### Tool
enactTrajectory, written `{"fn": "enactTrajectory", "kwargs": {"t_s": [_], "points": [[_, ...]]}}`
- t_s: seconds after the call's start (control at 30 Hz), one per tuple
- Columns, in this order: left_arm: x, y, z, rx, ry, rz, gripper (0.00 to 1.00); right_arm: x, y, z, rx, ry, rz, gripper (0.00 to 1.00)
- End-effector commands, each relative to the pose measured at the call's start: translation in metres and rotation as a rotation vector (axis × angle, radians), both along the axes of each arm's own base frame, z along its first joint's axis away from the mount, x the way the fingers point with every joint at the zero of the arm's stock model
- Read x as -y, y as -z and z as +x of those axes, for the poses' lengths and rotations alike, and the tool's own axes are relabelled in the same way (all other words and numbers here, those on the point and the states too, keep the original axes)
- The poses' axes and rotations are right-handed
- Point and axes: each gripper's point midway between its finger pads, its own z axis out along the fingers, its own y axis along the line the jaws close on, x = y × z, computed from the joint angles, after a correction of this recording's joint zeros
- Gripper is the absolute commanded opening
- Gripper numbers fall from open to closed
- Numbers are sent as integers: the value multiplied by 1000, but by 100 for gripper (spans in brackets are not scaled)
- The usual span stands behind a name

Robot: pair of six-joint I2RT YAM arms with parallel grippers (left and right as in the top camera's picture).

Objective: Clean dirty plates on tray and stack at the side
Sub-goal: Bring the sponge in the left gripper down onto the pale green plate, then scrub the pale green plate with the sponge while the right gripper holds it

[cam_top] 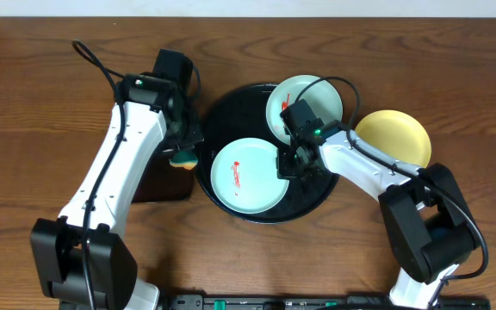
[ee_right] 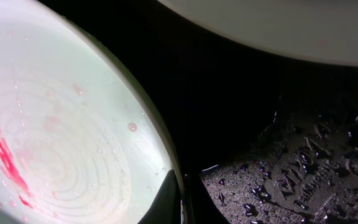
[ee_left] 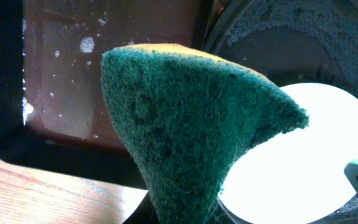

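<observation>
The round black tray (cam_top: 231, 112) sits mid-table. A pale blue-green plate (cam_top: 246, 176) with a red sauce smear lies on its front left. It also shows in the right wrist view (ee_right: 61, 130). My right gripper (cam_top: 287, 162) is shut on this plate's right rim (ee_right: 178, 198). A second pale blue-green plate (cam_top: 304, 105) rests at the tray's back right. The pale yellow plate (cam_top: 394, 138) lies on the table right of the tray. My left gripper (cam_top: 182, 148) is shut on a green-and-yellow sponge (ee_left: 191, 130) just left of the tray's rim.
A smaller rectangular black tray (cam_top: 164, 185) holding soapy water (ee_left: 104, 74) lies left of the round tray, under the left arm. The round tray's floor (ee_right: 303, 174) is wet with droplets. Cables run over both arms.
</observation>
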Motion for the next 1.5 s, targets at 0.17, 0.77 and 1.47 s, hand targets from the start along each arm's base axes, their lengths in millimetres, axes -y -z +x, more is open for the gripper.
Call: {"fn": "enactTrajectory", "kwargs": {"t_s": [0.17, 0.77, 1.47], "points": [[-2, 44, -17, -63, -66, 0, 8, 6, 11, 8, 5, 39, -26, 1], [62, 86, -30, -53, 182, -73, 7, 5, 11, 11, 19, 39, -18, 1], [100, 127, -39, -48, 473, -145, 7, -2, 11, 9, 27, 20, -17, 1]]}}
